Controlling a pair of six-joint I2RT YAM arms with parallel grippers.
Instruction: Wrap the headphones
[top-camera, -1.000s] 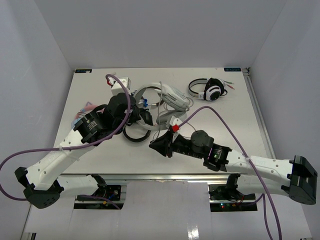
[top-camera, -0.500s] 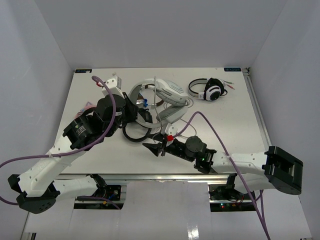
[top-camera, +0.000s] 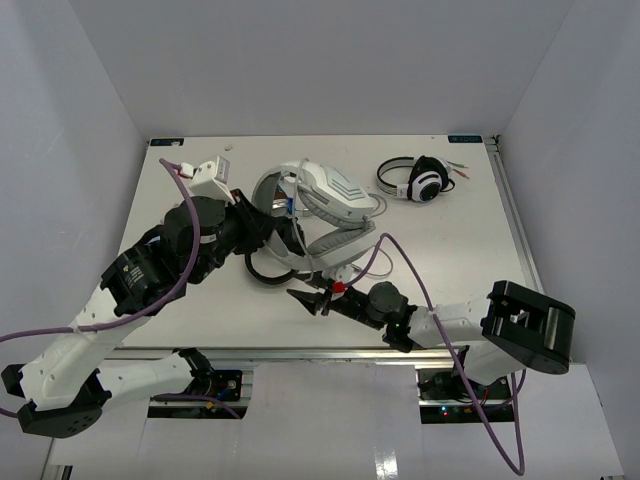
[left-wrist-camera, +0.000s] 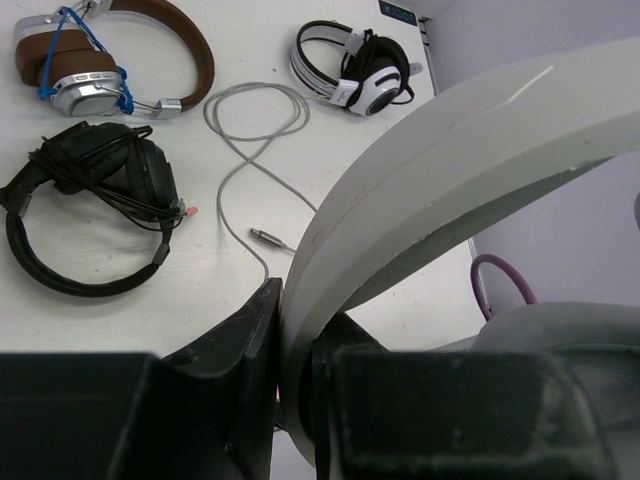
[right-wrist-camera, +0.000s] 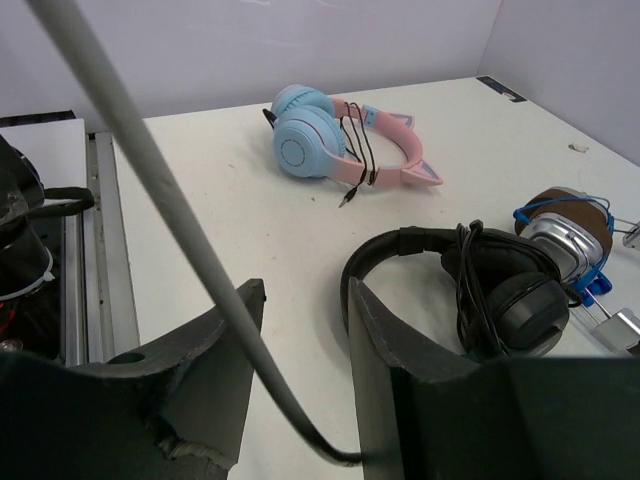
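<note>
A white table (top-camera: 460, 260) is seen from above, with two robot arms reaching onto it from the near edge. The large white and grey headphones (top-camera: 335, 192) are held up over the middle of the table, toward its far side. Their wide white band (left-wrist-camera: 450, 180) is clamped between the fingers of the left gripper (top-camera: 272, 222), which is closed tight on it. The right gripper (top-camera: 308, 298) is held well above the table, just in front of and below the headphones. In the right wrist view its jaws are seen standing apart, and the thin grey cable (right-wrist-camera: 170, 200) is passed slantwise through the gap, which is far wider than the cable. A black pair (top-camera: 268, 268) is laid on the table between the two grippers, just beside the right one. A smaller white pair (top-camera: 422, 180) with black cups is set at the far right, well apart. A brown and silver pair (left-wrist-camera: 90, 60) and a pink and blue cat-eared pair (right-wrist-camera: 330, 140) are also laid on the table.
</note>
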